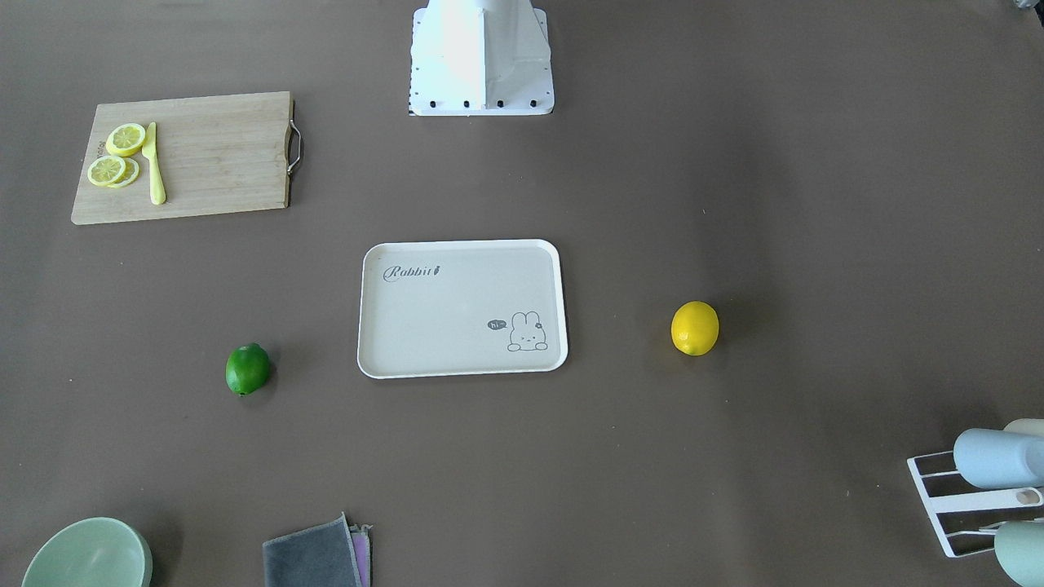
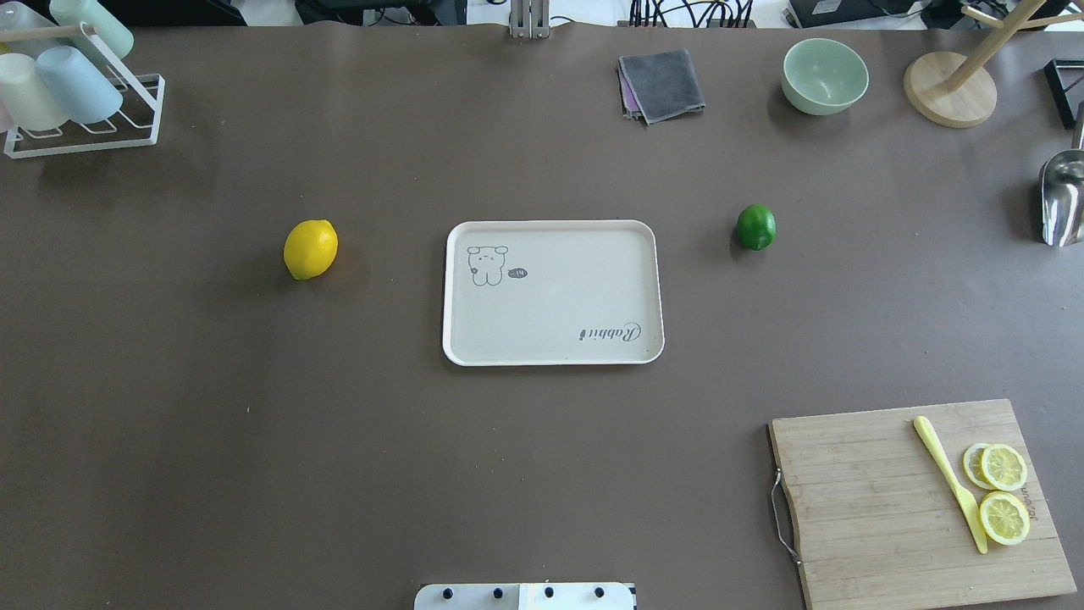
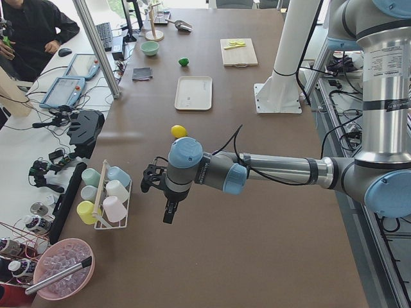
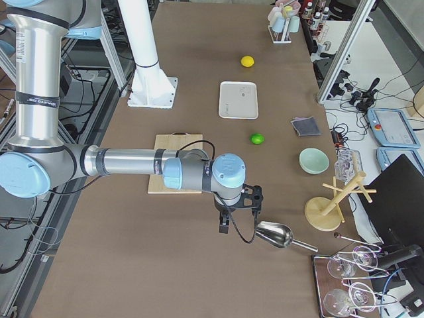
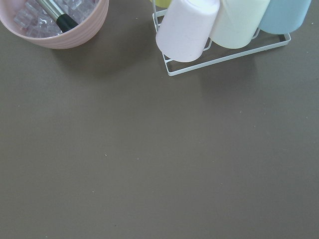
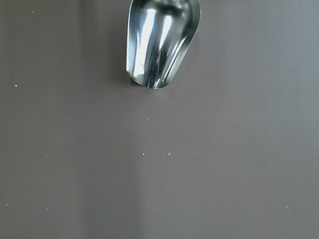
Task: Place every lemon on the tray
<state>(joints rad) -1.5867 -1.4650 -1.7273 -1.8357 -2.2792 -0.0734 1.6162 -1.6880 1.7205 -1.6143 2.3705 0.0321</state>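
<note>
Brown table (image 2: pixel 254 424) carries everything. Both arms are stretched out well above opposite ends of it: L arm (image 3: pixel 276 170) at the end by the cup rack (image 2: pixel 85 147), R arm (image 4: pixel 126 162) at the end by the metal scoop (image 6: pixel 162 40). L gripper (image 3: pixel 168 212) and R gripper (image 4: pixel 225 222) show only in the side views, so can't tell if their jaws are parted or closed. Each seems to hang well above the table w/ nothing in it, though the angle is poor.

Wooden board (image 2: pixel 872 508) sits at the near R corner w/ lemon slices (image 2: pixel 1003 491) and a yellow knife (image 2: pixel 948 479) on it. Tray (image 2: pixel 559 288) lies flat mid-table, nothing on it. Green bowl (image 2: pixel 825 74) and grey cloth (image 2: pixel 662 83) are at the far edge.

Yellow lemon (image 2: pixel 310 249) rests on the table well to the tray's L. Green lemon (image 2: pixel 755 227) rests on the table to the tray's R, apart from the rim. Neither touches the tray.
</note>
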